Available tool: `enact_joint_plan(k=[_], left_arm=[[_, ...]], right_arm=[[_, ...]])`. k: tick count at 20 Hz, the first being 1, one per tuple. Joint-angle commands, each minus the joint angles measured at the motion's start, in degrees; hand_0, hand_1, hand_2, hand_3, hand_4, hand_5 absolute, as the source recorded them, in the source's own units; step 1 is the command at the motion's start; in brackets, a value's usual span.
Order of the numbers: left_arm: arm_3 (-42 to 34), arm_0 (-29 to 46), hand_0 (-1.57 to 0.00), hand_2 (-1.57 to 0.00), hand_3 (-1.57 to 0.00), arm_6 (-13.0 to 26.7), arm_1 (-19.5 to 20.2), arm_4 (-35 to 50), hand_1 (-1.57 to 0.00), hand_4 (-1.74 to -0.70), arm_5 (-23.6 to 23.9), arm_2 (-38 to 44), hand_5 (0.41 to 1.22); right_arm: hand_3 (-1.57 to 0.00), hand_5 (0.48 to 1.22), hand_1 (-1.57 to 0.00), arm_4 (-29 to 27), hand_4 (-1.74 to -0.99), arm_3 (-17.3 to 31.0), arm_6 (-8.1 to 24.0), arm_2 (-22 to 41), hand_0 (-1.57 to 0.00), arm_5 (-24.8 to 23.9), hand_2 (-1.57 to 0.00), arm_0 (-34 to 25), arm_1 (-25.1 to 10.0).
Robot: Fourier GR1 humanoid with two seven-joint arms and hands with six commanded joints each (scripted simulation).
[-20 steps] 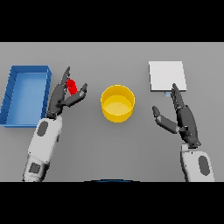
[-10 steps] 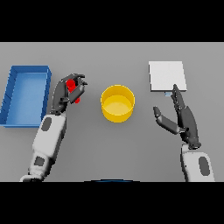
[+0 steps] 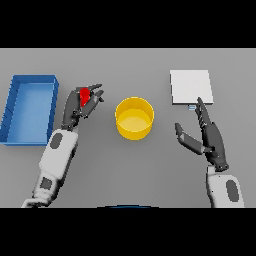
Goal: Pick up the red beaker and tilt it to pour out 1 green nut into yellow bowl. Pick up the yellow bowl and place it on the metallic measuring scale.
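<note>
The red beaker (image 3: 85, 95) is small and mostly wrapped by my left hand (image 3: 76, 107), whose fingers and thumb curl round it; it is lifted to the left of the yellow bowl (image 3: 134, 118). The bowl stands at the table's middle, and I cannot see a green nut in it. At the back right lies the metallic measuring scale (image 3: 191, 87), a pale square plate. My right hand (image 3: 207, 137) hovers open to the right of the bowl, just in front of the scale, fingers straight.
A blue rectangular bin (image 3: 31, 107) stands at the left edge, close behind my left arm. The grey table (image 3: 130, 170) stretches in front of the bowl between both arms.
My left hand has closed round the red beaker and raised it nearly on the spot. The right hand has barely shifted.
</note>
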Motion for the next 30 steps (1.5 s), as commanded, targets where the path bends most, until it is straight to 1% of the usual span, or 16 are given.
enact_joint_plan(k=[1,3,5,7,8,11,12,15,16,18,20,24,25,28,29,30], left_arm=[[-0.7,-0.3,-1.52,-1.51,-1.47,0.8,-0.3,-0.2,-1.52,-1.51,0.1,-0.1,1.197],[-2.8,0.0,-1.54,-1.54,-1.5,1.0,-0.3,0.0,-1.54,-1.5,-0.2,0.1,1.206],[-5.3,-0.3,-1.55,-1.55,-1.53,3.0,0.4,-0.6,-1.55,-1.5,-0.4,-0.1,1.211],[-8.4,-0.4,-1.56,-1.56,-1.54,4.5,1.0,-2.5,-1.56,-1.5,-0.5,-1.5,1.215],[-9.0,-0.6,-1.56,-1.56,-1.55,5.3,1.4,-3.8,-1.56,-1.5,-0.6,-2.3,1.216],[-13.4,-1.2,-1.57,-1.56,-1.56,10.6,3.9,-8.3,-1.57,-1.62,-1.3,-5.7,1.174],[-14.2,-1.2,-1.57,-1.56,-1.56,12.0,4.5,-9.3,-1.57,-1.62,-1.7,-6.4,1.17],[-14.3,-1.9,-1.57,-1.56,-1.56,13.7,5.6,-10.9,-1.57,-1.62,-2.6,-7.3,1.151],[-13.8,-2.4,-1.57,-1.56,-1.56,13.9,5.7,-11.3,-1.57,-1.62,-2.6,-7.5,1.14],[-13.9,-3.2,-1.57,-1.57,-1.56,14.6,7.1,-14.3,-1.57,-1.66,-3.2,-9.8,1.126],[-13.3,-6.0,-1.57,-1.57,-1.57,17.6,8.8,-18.9,-1.57,-1.69,-5.0,-13.3,1.124],[-11.8,-10.3,-1.57,-1.57,-1.57,18.7,12.6,-27.9,-1.57,-1.72,-9.2,-20.6,1.145],[-11.5,-11.8,-1.57,-1.57,-1.57,20.0,13.3,-30.0,-1.57,-1.72,-11.1,-22.5,1.16],[-9.8,-14.3,-1.57,-1.57,-1.57,19.9,15.0,-35.0,-1.57,-1.73,-15.7,-27.4,1.19],[-8.7,-15.4,-1.57,-1.57,-1.57,19.7,15.4,-36.1,-1.57,-1.73,-17.2,-28.5,1.196],[-8.2,-16.5,-1.57,-1.57,-1.57,19.7,15.6,-37.4,-1.57,-1.68,-18.8,-29.8,1.201]], right_arm=[[0.0,0.652,0.0,0.0,-1.289,0.9,0.3,-0.2,0.0,-0.1,0.0,-0.4,0.0],[0.0,0.656,0.0,-0.1,-1.292,0.6,-0.8,0.2,0.0,0.4,0.0,0.3,0.4],[0.0,0.662,0.0,0.1,-1.294,0.0,0.0,0.0,0.0,0.0,0.0,-0.1,-0.1],[0.0,0.665,0.0,0.4,-1.295,-0.5,-0.8,0.2,0.0,0.1,0.0,0.3,-0.4],[0.0,0.664,0.0,0.6,-1.289,-0.3,-0.4,0.4,0.0,0.1,0.0,0.1,-0.2],[0.0,0.664,0.0,0.6,-1.277,0.3,0.1,0.6,0.0,0.3,0.0,-0.6,0.1],[0.0,0.667,0.0,0.4,-1.277,0.7,0.1,0.1,0.0,0.4,0.0,-1.0,-0.4],[0.0,0.677,0.0,0.8,-1.277,0.5,-0.8,0.6,0.0,0.3,0.0,0.1,0.0],[0.0,0.679,0.0,0.5,-1.277,0.2,-0.1,0.3,0.0,0.4,0.0,-0.2,-0.4],[0.0,0.686,0.0,0.7,-1.273,0.2,-0.2,0.7,0.0,0.3,0.0,0.3,0.2],[0.0,0.688,0.0,0.1,-1.274,0.8,-0.1,0.4,0.0,0.5,0.0,-0.3,0.3],[0.0,0.692,0.0,0.9,-1.284,-0.4,0.4,0.6,0.0,-0.1,0.0,-0.3,0.1],[0.0,0.694,0.0,1.0,-1.287,0.0,0.6,0.8,0.0,0.0,0.0,-0.3,0.3],[0.0,0.695,0.0,2.0,-1.29,0.1,-0.1,1.1,0.0,-0.6,0.0,-0.2,0.4],[0.0,0.694,0.0,1.4,-1.29,-0.2,0.4,0.7,0.0,-0.4,0.0,-0.5,0.1],[0.0,0.69,0.0,1.7,-1.293,-0.3,0.8,1.0,0.0,-0.5,0.0,-0.1,0.4]])
